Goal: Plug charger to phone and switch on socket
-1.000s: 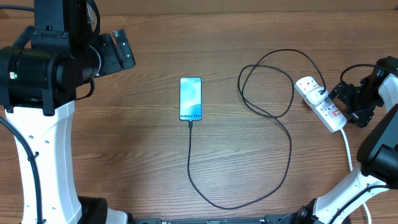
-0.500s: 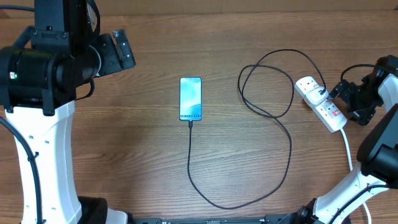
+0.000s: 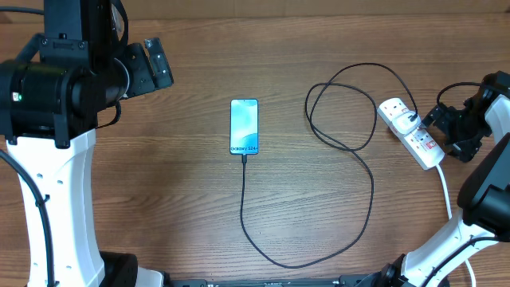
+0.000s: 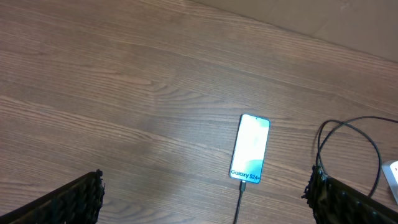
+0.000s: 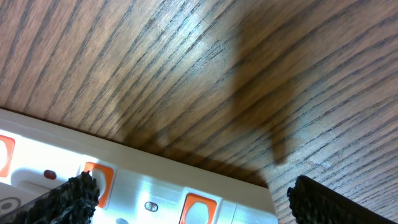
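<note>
Looking down on a matte, fine-grained wooden table [image 3: 159, 199], finds the slim rectangular phone [image 3: 245, 126] with its glossy cyan screen at frame centre, the thin black charger [image 3: 242, 199] plugged into its bottom edge and looping right to the elongated white plastic socket [image 3: 410, 131] at the right edge. Shows the left gripper [image 4: 205, 186] spread wide at upper left and the right gripper [image 5: 191, 186] likewise parted, close by the socket's orange switches [image 5: 96, 177]. Matches the earlier frames almost exactly, save a slight shift of the right gripper.

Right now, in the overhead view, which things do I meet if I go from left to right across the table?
left gripper → phone → loop of the black cable → power strip → right gripper
</note>
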Controlling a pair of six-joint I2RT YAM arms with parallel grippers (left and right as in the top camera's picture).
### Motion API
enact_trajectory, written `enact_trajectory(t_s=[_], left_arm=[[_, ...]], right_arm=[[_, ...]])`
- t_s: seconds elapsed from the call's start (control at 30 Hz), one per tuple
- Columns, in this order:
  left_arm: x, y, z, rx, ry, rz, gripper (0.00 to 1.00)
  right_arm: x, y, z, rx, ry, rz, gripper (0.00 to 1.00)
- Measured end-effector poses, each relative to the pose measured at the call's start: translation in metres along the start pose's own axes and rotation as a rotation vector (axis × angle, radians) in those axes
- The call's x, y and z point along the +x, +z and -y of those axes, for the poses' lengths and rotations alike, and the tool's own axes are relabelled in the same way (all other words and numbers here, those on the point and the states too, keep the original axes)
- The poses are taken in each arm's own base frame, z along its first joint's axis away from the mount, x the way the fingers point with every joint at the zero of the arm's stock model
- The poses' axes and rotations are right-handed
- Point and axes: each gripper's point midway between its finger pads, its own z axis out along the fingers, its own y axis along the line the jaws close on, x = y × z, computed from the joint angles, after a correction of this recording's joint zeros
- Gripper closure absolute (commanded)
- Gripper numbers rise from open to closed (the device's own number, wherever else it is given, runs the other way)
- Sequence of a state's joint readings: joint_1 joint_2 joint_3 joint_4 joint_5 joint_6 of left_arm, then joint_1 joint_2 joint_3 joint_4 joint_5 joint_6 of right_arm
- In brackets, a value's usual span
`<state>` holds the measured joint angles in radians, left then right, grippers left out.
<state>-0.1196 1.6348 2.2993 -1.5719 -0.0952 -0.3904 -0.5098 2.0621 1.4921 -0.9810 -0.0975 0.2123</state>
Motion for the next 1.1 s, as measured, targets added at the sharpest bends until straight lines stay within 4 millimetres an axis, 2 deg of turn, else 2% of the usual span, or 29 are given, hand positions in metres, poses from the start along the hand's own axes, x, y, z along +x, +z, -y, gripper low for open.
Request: enact_trajectory(t_s=[1.1], left_arm=[[0.0, 0.0, 0.0, 0.0, 0.0, 0.0, 0.0]], right_arm=[[0.0087, -0.0002, -0.0024, -0.02, -0.007, -0.038, 0.0]])
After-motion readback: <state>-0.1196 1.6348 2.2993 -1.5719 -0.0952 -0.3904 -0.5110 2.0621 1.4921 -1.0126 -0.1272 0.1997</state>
